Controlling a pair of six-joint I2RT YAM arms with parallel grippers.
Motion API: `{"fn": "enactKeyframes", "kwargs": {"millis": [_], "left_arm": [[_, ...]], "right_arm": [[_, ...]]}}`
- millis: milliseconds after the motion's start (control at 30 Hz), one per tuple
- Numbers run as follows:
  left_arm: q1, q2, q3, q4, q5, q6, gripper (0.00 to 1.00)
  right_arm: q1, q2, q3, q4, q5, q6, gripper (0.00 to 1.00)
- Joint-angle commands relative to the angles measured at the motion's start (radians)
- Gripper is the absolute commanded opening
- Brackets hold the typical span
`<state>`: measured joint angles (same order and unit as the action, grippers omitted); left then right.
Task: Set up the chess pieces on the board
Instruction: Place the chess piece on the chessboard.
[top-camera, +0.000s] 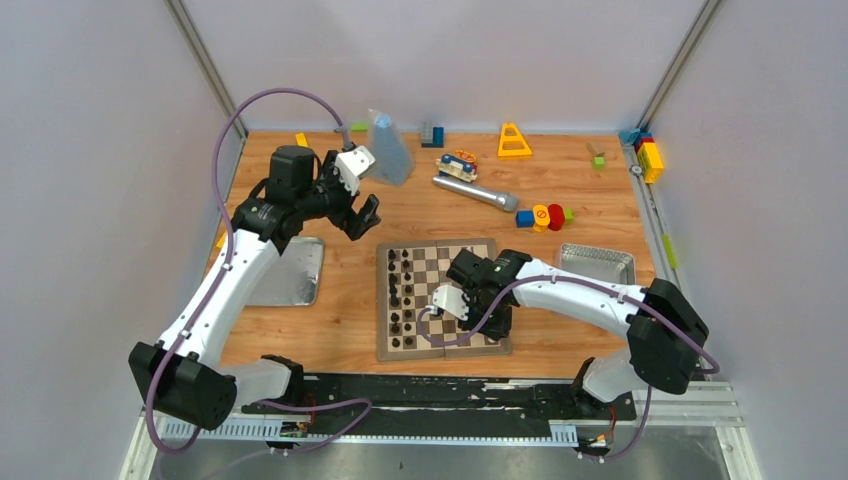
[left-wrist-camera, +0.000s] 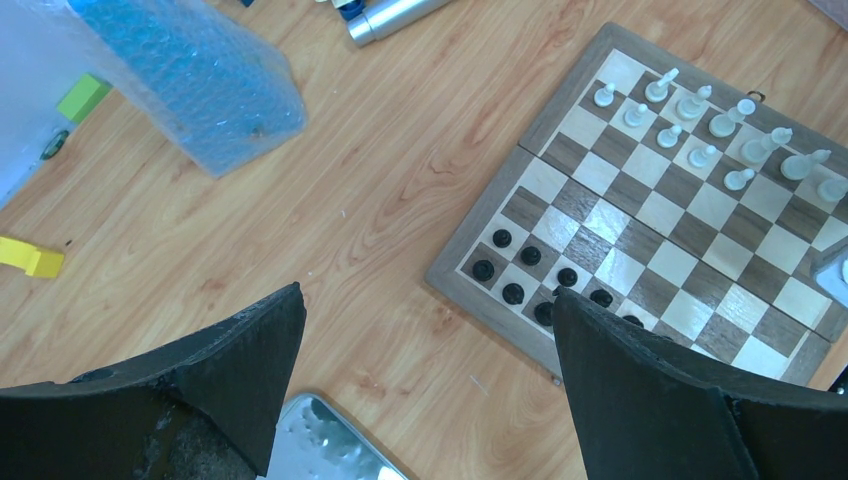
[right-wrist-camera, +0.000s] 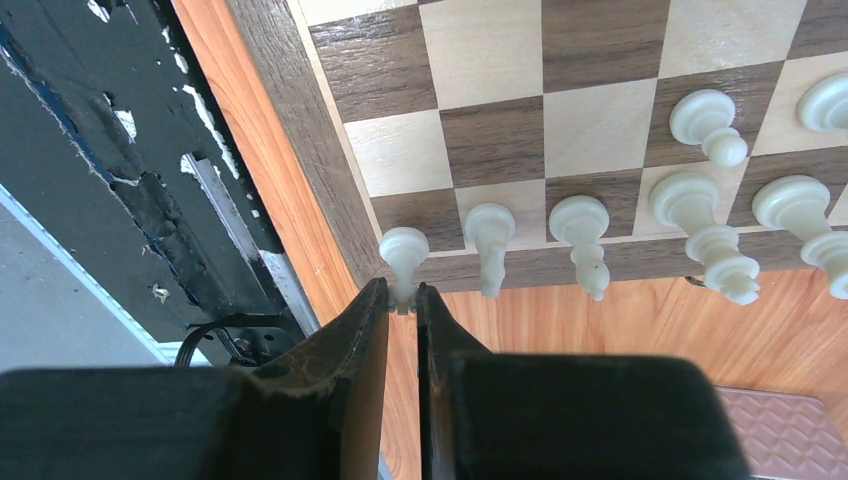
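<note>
Across the light brown wooden table (top-camera: 340, 330), the square wooden chessboard with dark brown and cream squares and a tan border (right-wrist-camera: 500, 140) lies in the middle, just ahead of my two bases. My left gripper (left-wrist-camera: 425, 300) hangs high over bare table to the far left of the board, its jaws wide apart and holding nothing. My right gripper (right-wrist-camera: 402, 290) is low over the board's near right corner, its fingers pinched together on the narrow end of one small cream chess figurine (right-wrist-camera: 403, 250). The wide end of that figurine is over the corner square of the outer row, just beside its cream neighbour (right-wrist-camera: 490, 240). I can't quite tell from the wrist view whether it is already resting on the wood. The tiny black chess figurines (left-wrist-camera: 515, 265) stand along the left side. I take the step in hand to be seating this corner piece. Next I should settle it flat, part the fingers only a little so the neighbour isn't knocked, then lift straight up. The second-row squares next to it look bare, so more cream pieces remain to be placed.
</note>
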<state>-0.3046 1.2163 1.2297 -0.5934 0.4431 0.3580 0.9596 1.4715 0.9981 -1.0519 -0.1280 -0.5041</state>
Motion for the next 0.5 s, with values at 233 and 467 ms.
{"fn": "enactKeyframes", "kwargs": {"millis": [233,467], "left_arm": [[0.011,-0.037,0.007,0.035,0.013,0.012,1.00],[0.012,-0.042,0.005,0.035,0.014,0.014,1.00]], "right_arm": [[0.008,0.016,0.035,0.028,0.022,0.017,0.00],[0.011,0.024,0.033,0.030,0.016,0.022,0.00]]}}
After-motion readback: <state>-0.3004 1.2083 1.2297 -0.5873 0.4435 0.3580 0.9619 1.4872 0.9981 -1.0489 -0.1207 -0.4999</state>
